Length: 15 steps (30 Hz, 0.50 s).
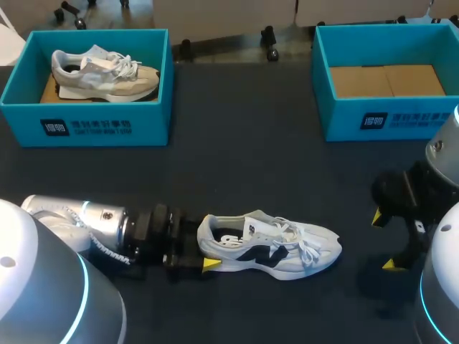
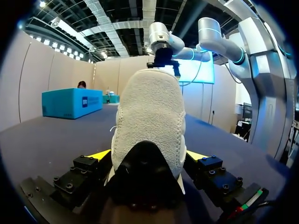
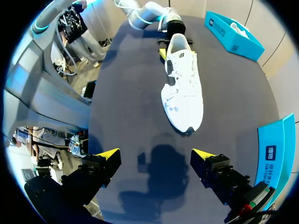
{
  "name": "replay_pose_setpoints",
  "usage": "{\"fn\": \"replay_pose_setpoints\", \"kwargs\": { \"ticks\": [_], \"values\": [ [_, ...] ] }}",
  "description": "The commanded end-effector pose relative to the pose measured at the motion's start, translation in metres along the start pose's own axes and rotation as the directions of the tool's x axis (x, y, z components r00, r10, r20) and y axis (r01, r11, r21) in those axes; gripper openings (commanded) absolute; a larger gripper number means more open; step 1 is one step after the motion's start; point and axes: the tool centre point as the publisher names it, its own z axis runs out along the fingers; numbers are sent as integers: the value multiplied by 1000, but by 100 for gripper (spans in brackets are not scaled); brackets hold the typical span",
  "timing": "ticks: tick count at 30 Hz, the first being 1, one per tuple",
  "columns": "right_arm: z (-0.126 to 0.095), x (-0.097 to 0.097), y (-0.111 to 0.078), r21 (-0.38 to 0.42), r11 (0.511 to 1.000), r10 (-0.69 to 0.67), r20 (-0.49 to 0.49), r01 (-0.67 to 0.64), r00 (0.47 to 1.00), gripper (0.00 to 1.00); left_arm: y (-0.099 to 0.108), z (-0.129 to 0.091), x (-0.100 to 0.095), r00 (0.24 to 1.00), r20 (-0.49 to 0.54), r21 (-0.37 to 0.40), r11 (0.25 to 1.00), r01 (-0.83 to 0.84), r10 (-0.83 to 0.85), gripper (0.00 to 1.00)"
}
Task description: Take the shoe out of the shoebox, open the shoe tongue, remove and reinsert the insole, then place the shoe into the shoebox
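So the white shoe (image 1: 269, 244) with the black side patches is out on the dark worktop (image 1: 237, 165). It sits upright on its sole close to the near edge, roughly in the middle. The heel points toward the left edge and the toe toward the right edge, and the laces look loose and a bit floppy on top.

The left gripper (image 1: 204, 247) has the heel. In the left wrist view there's one yellow tip on each side of the heel cup, both pressed up against it, so it's pinching the shoe from both sides. The arm lies low along the near left part of the worktop.

The right gripper (image 3: 156, 154) is over by the near right corner, hanging above bare worktop with its fingers spread wide and nothing between them. From its wrist view the toe of the shoe is out ahead of it, well apart from the tips.

There's a blue shoebox (image 1: 107, 125) at the far left corner with a beige-grey shoe (image 1: 104, 75) lying inside it. A second blue shoebox (image 1: 387, 118) sits at the far right corner, and all I can see in that one is a brown cardboard liner (image 1: 387, 80) on the bottom. Both boxes are well away from the white shoe.
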Motion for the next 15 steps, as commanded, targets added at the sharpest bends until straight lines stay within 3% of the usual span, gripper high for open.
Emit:
{"fn": "replay_pose_setpoints", "kwargs": {
  "ticks": [1, 15],
  "values": [
    [1, 0, 0, 1, 1000, -1, 1, 1, 1000, 100, 0, 3, 2, 1000, 9, -2, 1000, -3, 3, 100],
    [1, 0, 0, 1, 1000, -1, 1, 1, 1000, 100, 0, 10, -3, 1000, 13, -3, 1000, 4, -4, 100]
  ]
}}
